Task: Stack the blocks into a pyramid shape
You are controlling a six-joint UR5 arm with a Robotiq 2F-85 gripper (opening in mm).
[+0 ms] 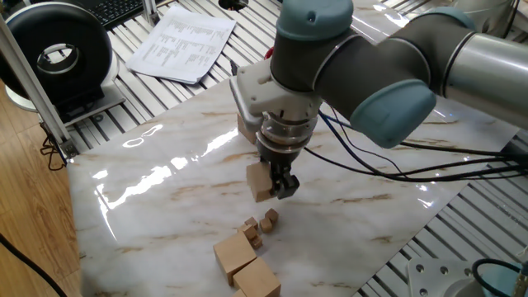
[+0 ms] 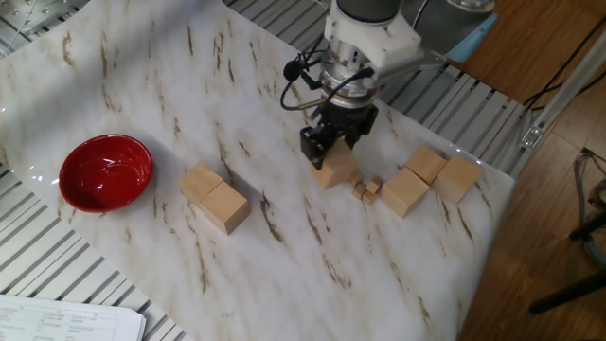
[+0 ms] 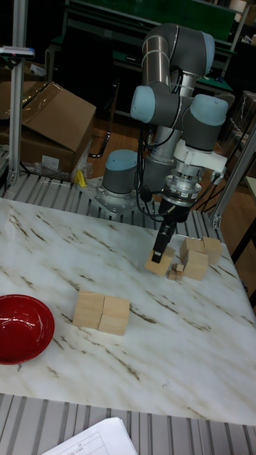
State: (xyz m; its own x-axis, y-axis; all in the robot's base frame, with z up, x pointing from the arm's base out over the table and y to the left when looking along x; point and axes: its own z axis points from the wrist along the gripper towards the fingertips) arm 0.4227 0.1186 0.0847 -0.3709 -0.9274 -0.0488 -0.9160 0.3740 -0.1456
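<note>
1. The gripper [image 2: 327, 147] is clamping one of the large blocks [image 2: 334, 170] between its two fingers; whether that block is touching the marble table [image 2: 142, 76] or hanging just above it is hard to judge from any view.
2. In one fixed view the arm's wrist is covering much of the table behind it, and only a sliver of the red bowl [image 1: 273, 58] is showing past the wrist.
3. Two large blocks [image 2: 216, 198] are sitting side by side, touching, near the middle of the table, beside the red bowl.
4. Three more large blocks [image 2: 428, 178] are sitting clustered at the table corner on the far side of the gripper from the bowl. In one fixed view the lowest of these is being cut off by the picture's bottom edge.
5. Several tiny cubes [image 2: 367, 189] are lying between the held block and that cluster; their exact count is too small to make out.
6. No stepped stack is standing anywhere on the table.
</note>
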